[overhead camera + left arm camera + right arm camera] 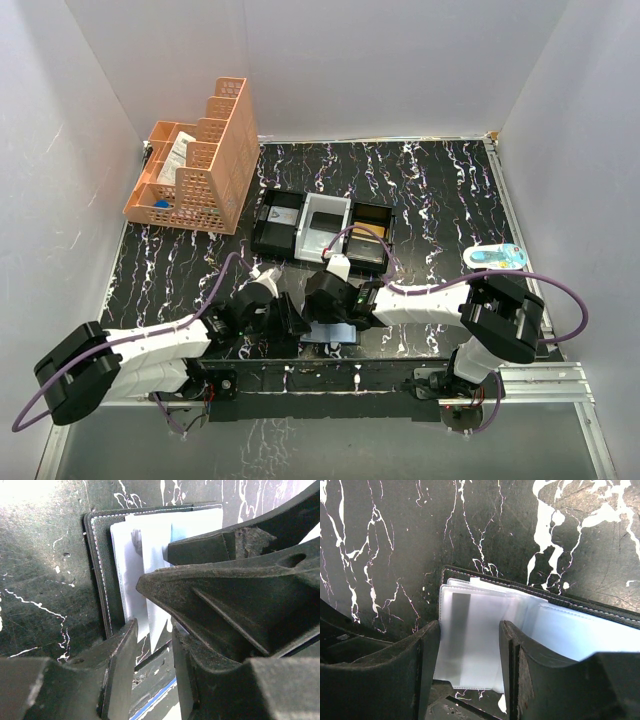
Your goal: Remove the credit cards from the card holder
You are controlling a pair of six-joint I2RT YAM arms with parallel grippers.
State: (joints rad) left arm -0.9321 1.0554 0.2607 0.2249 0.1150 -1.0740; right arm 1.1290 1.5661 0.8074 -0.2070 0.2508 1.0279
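The open holder (338,333) lies at the lower centre of the top view, by the table's (430,190) near edge, mostly hidden under both grippers. Above it sits a three-part tray (300,228): black left bay, white middle bay, dark right bay with something yellowish in it. At upper left an orange basket (200,165) holds papers and a blue scrap.

The wrist views show what the top view cannot. The holder's dark stitched cover lies flat with clear sleeves (470,645) fanned on it, and pale cards or inserts sit in them, their print too blurred to read.

The left arm reaches in from the lower left, and the left gripper (154,635) has its fingers slightly apart, with a sleeve's edge at the tips. The right arm bends in from the lower right. The right gripper (469,630) points down onto the holder, its fingers spread with a sleeve lying between them. The right gripper's body fills the right of the left wrist view, just beside the left fingers.
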